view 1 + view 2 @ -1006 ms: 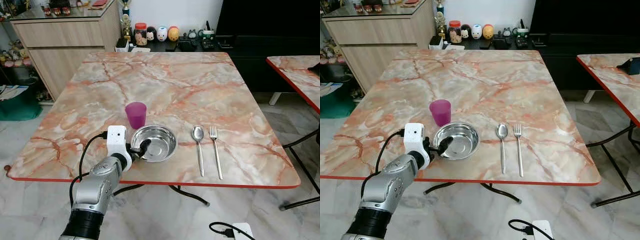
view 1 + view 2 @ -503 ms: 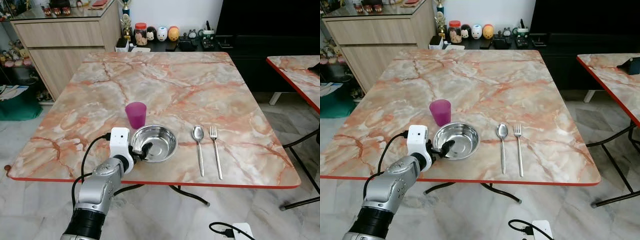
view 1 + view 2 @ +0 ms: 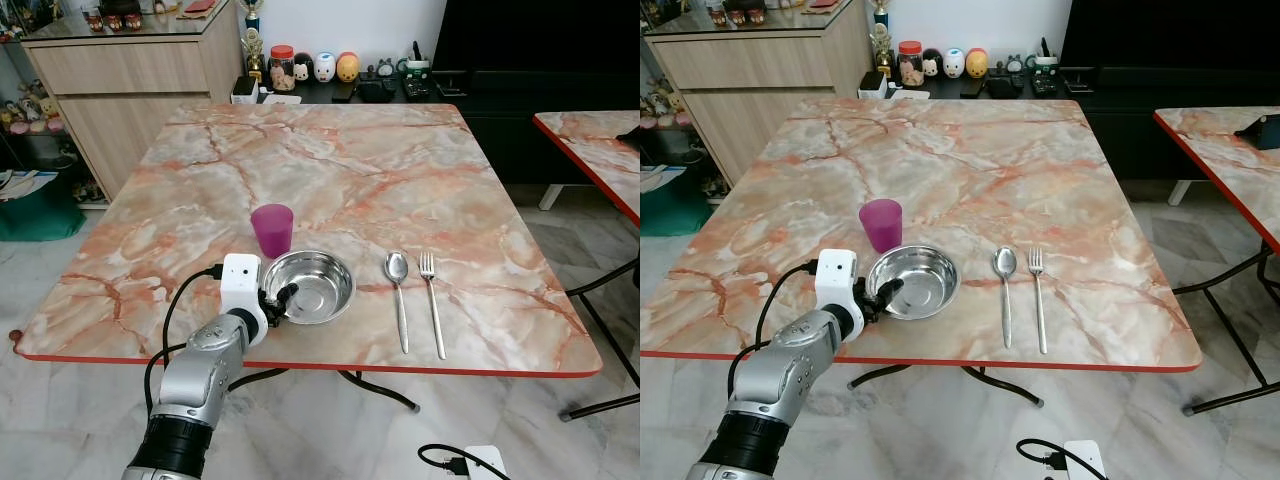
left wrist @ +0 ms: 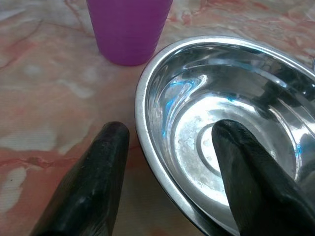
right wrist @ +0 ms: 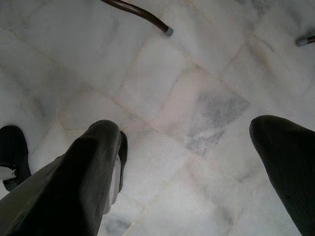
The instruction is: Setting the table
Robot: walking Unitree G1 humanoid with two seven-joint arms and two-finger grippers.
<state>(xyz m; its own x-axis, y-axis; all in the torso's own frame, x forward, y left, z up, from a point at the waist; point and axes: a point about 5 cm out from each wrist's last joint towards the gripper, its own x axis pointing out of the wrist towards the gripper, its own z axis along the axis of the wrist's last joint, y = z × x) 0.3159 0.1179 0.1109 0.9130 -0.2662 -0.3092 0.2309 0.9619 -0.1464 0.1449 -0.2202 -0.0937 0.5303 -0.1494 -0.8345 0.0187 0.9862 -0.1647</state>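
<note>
Purple cup [image 3: 272, 229] just behind bowl [image 3: 308, 286]

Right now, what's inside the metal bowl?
The metal bowl holds no food or cutlery. One black finger of the left gripper reaches inside it while the other stays outside the rim. The bowl floor under that finger is hidden.

2 head views look forward and down over the same worktop [image 3: 400, 180]. The left wrist view sits close above the bowl [image 4: 236, 132]; the right wrist view faces the floor [image 5: 197, 113].
</note>
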